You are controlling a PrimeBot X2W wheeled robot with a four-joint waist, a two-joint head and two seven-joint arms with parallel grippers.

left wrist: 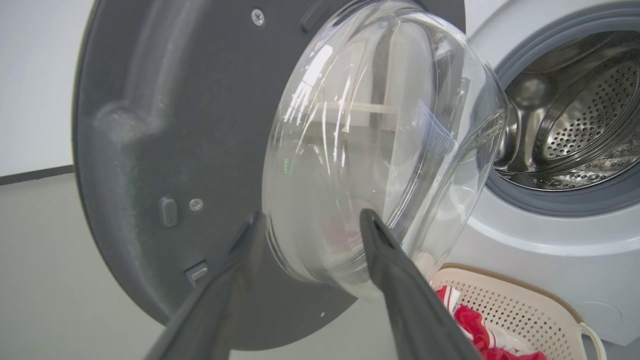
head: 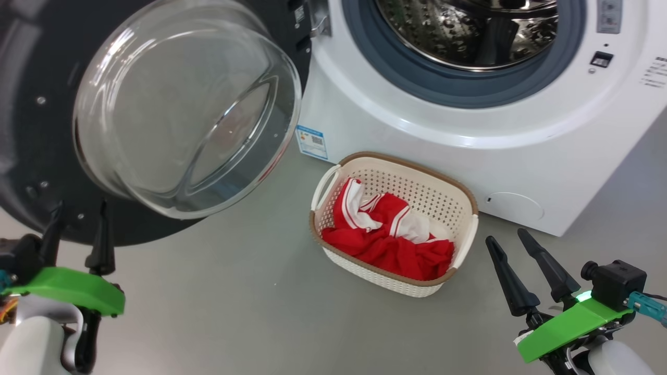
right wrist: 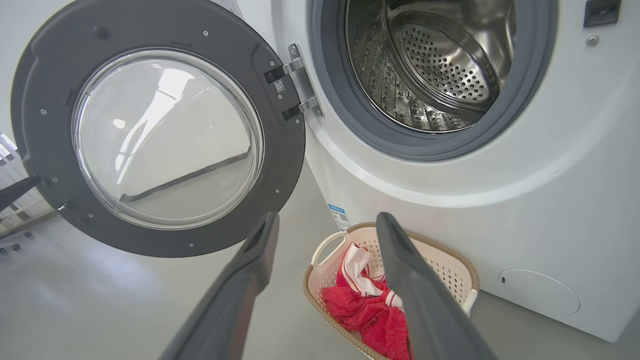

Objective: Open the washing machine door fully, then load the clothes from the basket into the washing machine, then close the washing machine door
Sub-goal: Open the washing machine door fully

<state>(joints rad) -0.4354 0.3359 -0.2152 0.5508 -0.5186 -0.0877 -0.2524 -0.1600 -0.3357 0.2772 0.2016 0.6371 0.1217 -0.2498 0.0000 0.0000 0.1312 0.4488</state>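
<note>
Operator: Door stage, where does it stand?

Observer: The washing machine door [head: 31, 130] is swung well out from the washing machine [head: 417, 130]. Its glass bowl [head: 182, 114] faces us, and the drum [head: 469, 31] is empty as far as I can see. Whether that is its full swing I cannot tell, but I judge the first step done or nearly so.

Operator: And the left gripper [head: 79, 219]?

Observer: Its fingers are spread and clamp nothing. The door's lower rim lies just beyond its fingertips; touching or not, I cannot tell.

Operator: Loading?

Observer: Not begun, by my reading. The clothes [head: 396, 245] lie bundled in the basket [head: 411, 164]. It sits on the floor just before the machine's front, ahead and to the left of the right gripper [head: 506, 237], and well off to the right of the left one. The right gripper is also spread and empty, apart from the basket.

Operator: So what is left?

Observer: Lifting the clothes into the drum, then shutting the door. That is most of the job.
</note>
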